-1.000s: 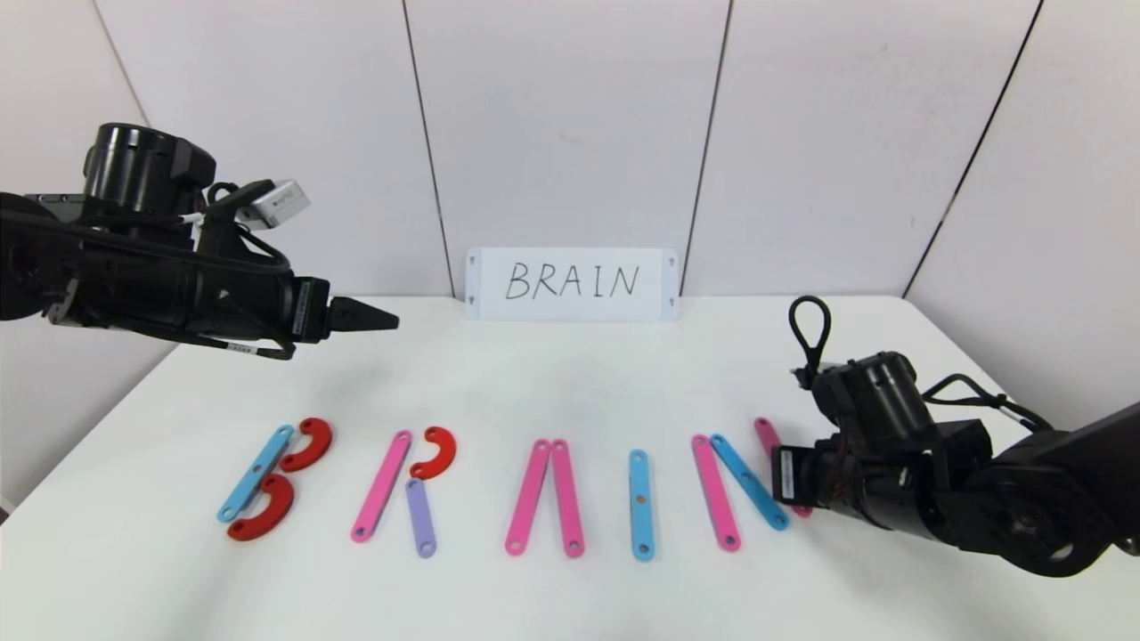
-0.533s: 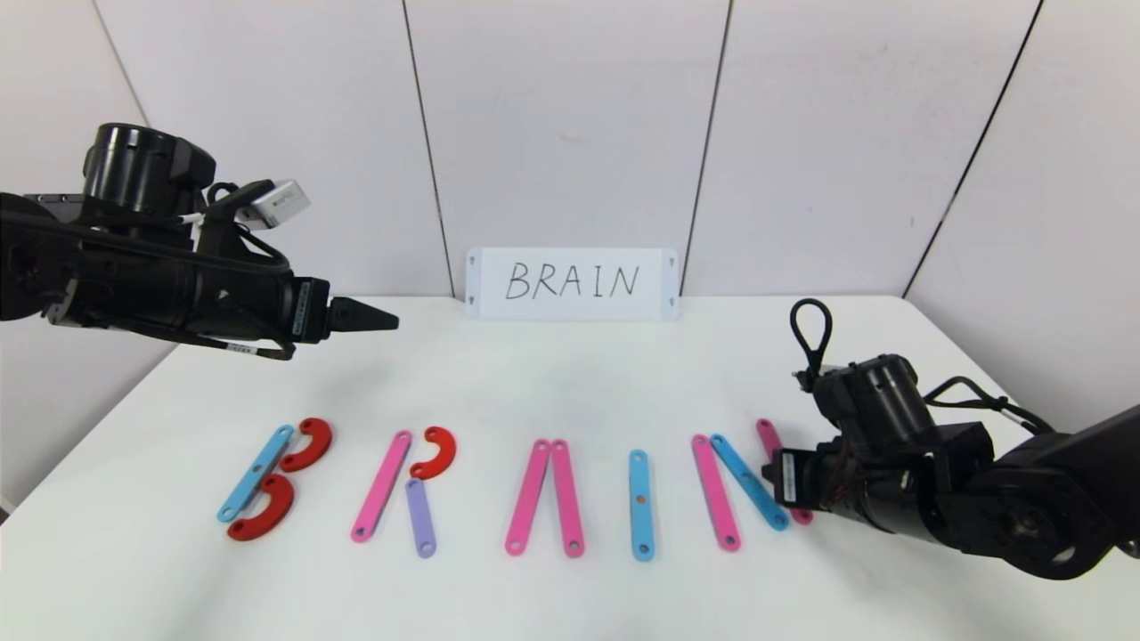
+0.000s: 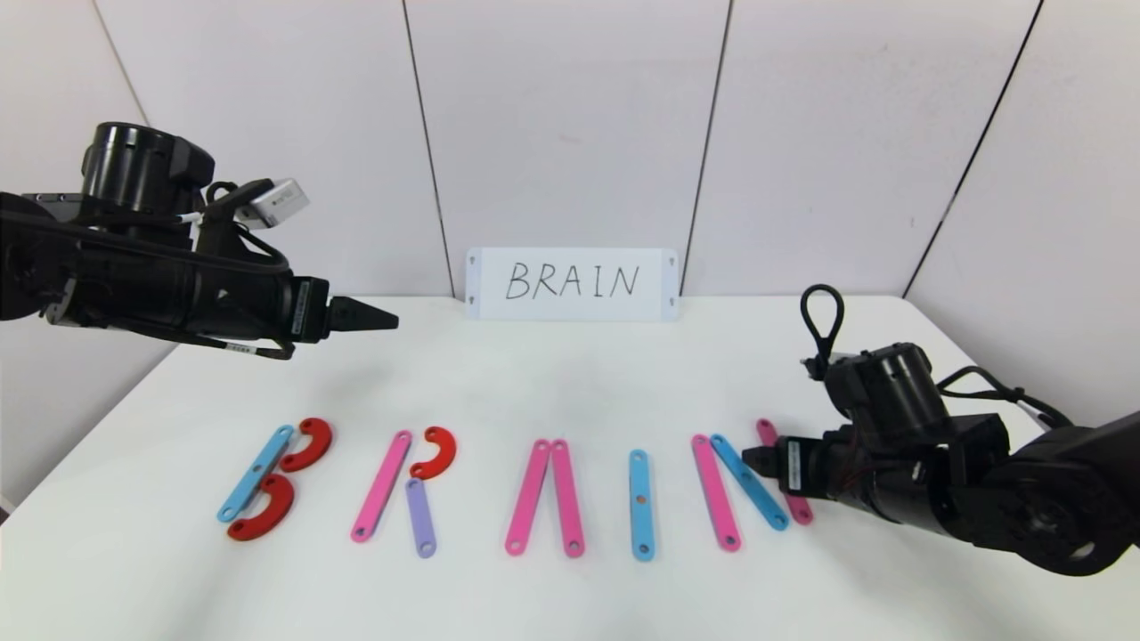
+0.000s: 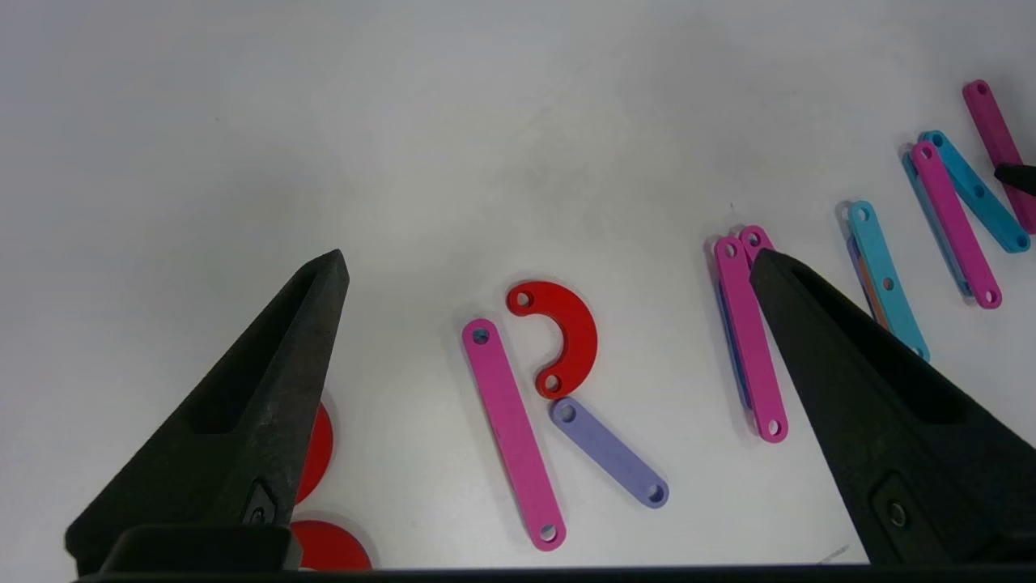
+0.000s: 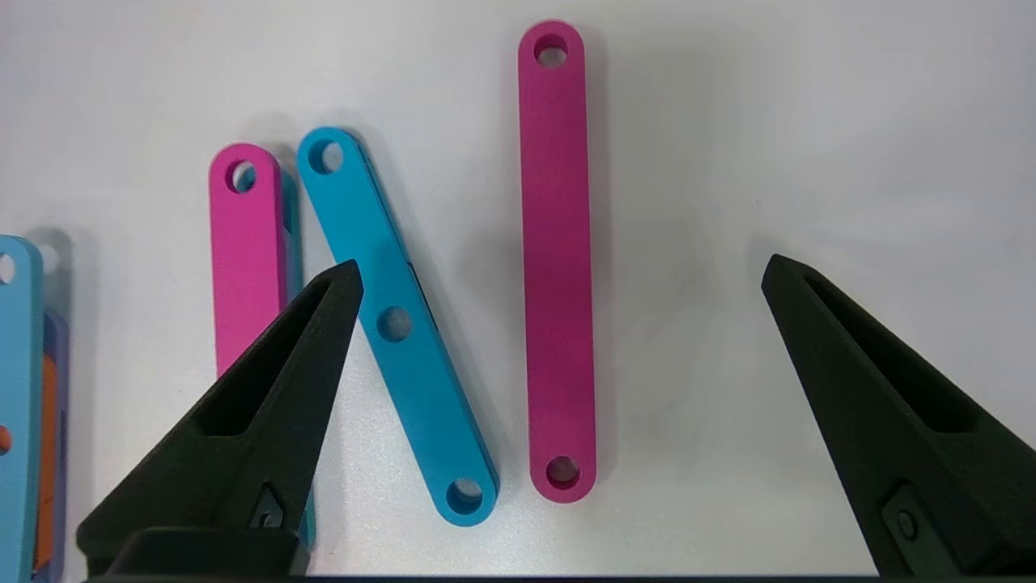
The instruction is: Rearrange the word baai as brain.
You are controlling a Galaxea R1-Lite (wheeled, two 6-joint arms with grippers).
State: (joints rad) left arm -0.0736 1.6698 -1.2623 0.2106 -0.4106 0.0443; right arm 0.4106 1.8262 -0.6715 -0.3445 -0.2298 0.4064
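Hovering right end effector [image 5: 558, 275] — spread wide, over pink bar [image 5: 556, 259], untouched

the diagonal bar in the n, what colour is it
Light blue: the diagonal bar lies between two pink bars; clearest in the right wrist view.

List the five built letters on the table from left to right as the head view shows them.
B, a light-blue bar with two red curves → R, pink bar, red curve and lilac bar → A, two pink bars → I, one light-blue bar → N, pink, light-blue, pink bars.
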